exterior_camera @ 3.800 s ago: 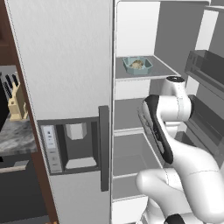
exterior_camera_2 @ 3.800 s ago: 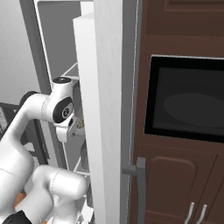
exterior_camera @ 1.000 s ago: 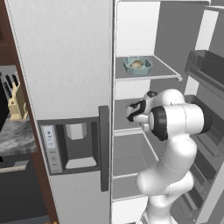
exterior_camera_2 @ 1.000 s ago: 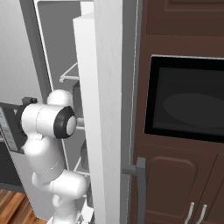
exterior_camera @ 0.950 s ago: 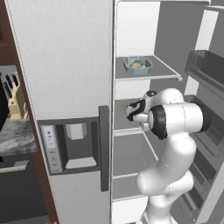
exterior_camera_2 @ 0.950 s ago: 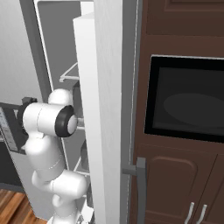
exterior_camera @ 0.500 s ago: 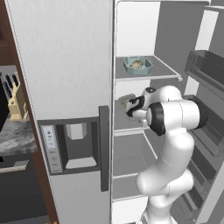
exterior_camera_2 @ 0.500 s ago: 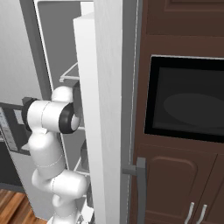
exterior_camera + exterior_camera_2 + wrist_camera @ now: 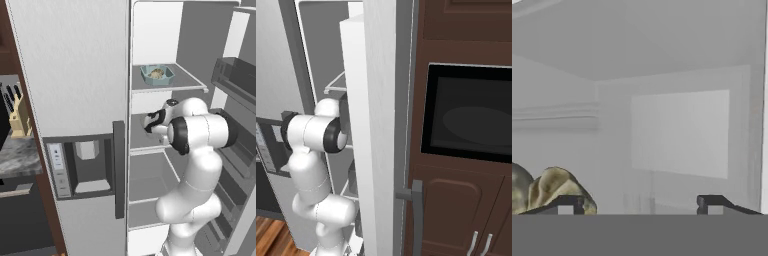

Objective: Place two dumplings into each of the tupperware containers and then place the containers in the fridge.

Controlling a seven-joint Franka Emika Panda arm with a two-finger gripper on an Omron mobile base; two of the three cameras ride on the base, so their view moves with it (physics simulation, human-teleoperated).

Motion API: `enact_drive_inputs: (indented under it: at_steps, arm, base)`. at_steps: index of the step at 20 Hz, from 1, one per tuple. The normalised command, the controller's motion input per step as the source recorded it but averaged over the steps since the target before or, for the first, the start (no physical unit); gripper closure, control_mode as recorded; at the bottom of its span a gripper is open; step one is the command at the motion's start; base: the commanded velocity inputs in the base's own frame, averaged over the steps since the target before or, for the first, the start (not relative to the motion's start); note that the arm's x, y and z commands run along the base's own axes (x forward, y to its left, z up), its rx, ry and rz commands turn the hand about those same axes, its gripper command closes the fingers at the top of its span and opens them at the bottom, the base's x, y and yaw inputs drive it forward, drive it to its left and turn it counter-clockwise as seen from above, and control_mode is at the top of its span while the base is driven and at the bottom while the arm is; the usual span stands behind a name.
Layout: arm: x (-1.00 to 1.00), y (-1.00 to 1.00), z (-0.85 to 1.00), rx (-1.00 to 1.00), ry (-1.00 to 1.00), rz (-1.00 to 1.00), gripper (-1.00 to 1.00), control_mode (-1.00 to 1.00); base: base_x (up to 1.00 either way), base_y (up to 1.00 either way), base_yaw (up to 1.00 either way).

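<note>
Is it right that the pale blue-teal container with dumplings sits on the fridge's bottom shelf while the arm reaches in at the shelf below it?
Not quite. In the left base view the pale blue-teal container with dumplings sits on the upper shelf of the fridge, not the bottom one. The arm does reach in at the shelf below it.

Inside the fridge (image 9: pixel 200 45), the upper shelf carries the teal container (image 9: pixel 157 75) near its front, with free shelf at its 3 o'clock and behind it. Ahead of the gripper (image 9: pixel 639 204) the way to the back wall at 12 o'clock is open — two dumplings (image 9: pixel 549 192) sit at its 9 o'clock, close against the left fingertip. The closed left door (image 9: pixel 75 100) walls off the 9 o'clock side — the open door's bins (image 9: pixel 235 82) crowd 3 o'clock.
</note>
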Motion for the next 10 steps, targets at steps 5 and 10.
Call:
enact_drive_inputs:
  at_steps: [5,10]
  arm:
    - [-0.65,0.0,0.24,0.0,-0.1,0.0,-1.0,-1.0]
    - [-0.72,0.0,0.33,0.0,-0.1,0.0,-1.0,-1.0]
  base:
    - [0.0,0.0,0.0]
    - [0.0,0.0,0.0]
